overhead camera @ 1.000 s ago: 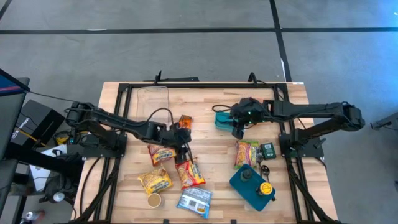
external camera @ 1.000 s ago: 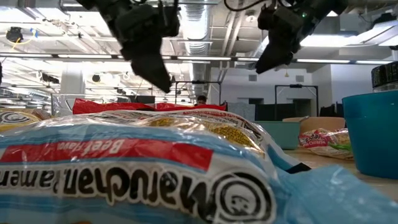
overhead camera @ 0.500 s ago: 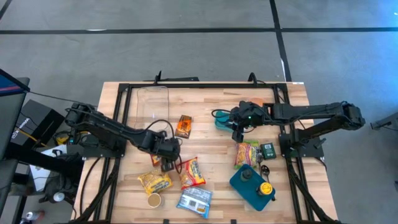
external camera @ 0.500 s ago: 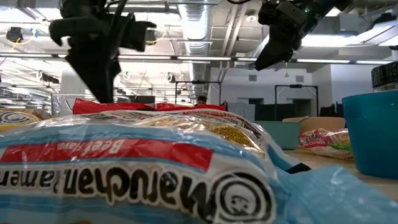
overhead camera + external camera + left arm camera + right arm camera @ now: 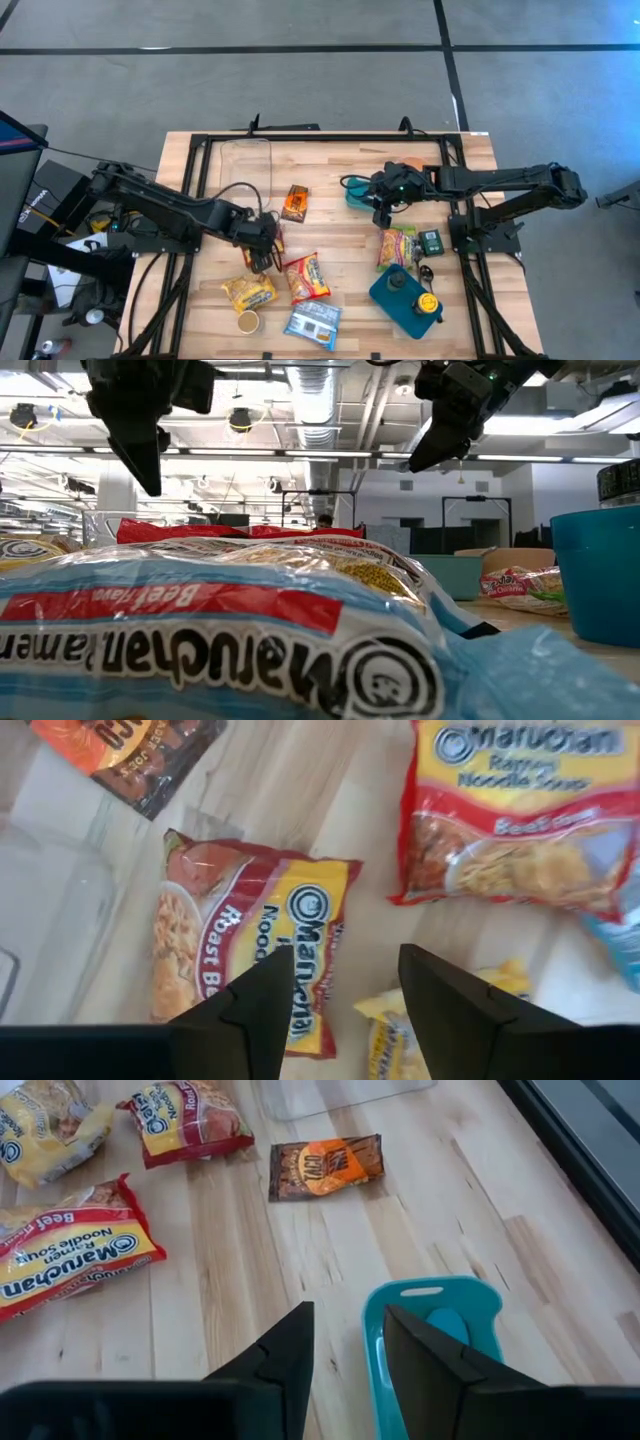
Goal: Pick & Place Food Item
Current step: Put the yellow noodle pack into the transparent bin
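Observation:
My left gripper (image 5: 262,245) is open and empty, hovering above a red-and-yellow ramen packet (image 5: 240,950) that lies flat on the table. In the high view only the packet's edge (image 5: 247,256) shows beneath the gripper. My right gripper (image 5: 383,207) is open and empty above the near edge of a teal bin (image 5: 430,1330) at the table's right centre. An orange taco snack packet (image 5: 294,202) lies flat between the two arms. Both grippers show high above the table in the low view: left (image 5: 140,460), right (image 5: 428,452).
A red beef ramen packet (image 5: 306,278), a yellow packet (image 5: 248,291), a blue ramen packet (image 5: 313,323) and a small cup (image 5: 247,321) lie near the front edge. A green-red packet (image 5: 395,246), a dark box (image 5: 431,241) and a teal lidded container (image 5: 405,295) sit right. A clear tub (image 5: 245,165) stands far left.
My left gripper has moved toward the table's left edge and a little toward the near edge, from beside the taco packet to above the red-and-yellow ramen packet. It has stayed open and empty. The packets have not moved.

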Controlling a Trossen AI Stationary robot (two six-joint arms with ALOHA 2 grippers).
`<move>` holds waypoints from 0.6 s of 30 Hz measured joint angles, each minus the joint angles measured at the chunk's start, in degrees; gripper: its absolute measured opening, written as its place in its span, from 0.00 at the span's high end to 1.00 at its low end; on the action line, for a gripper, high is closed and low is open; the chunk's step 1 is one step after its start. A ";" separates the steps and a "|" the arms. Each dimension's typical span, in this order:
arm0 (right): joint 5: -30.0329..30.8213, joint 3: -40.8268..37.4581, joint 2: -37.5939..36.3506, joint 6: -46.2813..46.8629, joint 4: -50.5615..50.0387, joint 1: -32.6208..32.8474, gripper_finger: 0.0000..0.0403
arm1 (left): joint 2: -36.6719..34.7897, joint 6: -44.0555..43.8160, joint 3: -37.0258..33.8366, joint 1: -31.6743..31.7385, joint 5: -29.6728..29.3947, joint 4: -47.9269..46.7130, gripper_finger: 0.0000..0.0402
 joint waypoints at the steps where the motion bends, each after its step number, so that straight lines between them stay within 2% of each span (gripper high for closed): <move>1: 0.00 0.00 0.00 0.00 0.02 -0.02 0.71 | -0.77 -0.73 -0.01 -0.26 0.05 -0.57 0.56; 11: -0.17 0.00 0.00 0.37 -0.33 -0.02 0.71 | -2.73 -2.10 -0.02 -1.32 4.30 -1.93 0.56; 18: -0.20 0.00 0.00 1.51 -0.75 0.07 0.71 | -2.54 -6.53 -0.04 -1.30 4.44 -5.51 0.56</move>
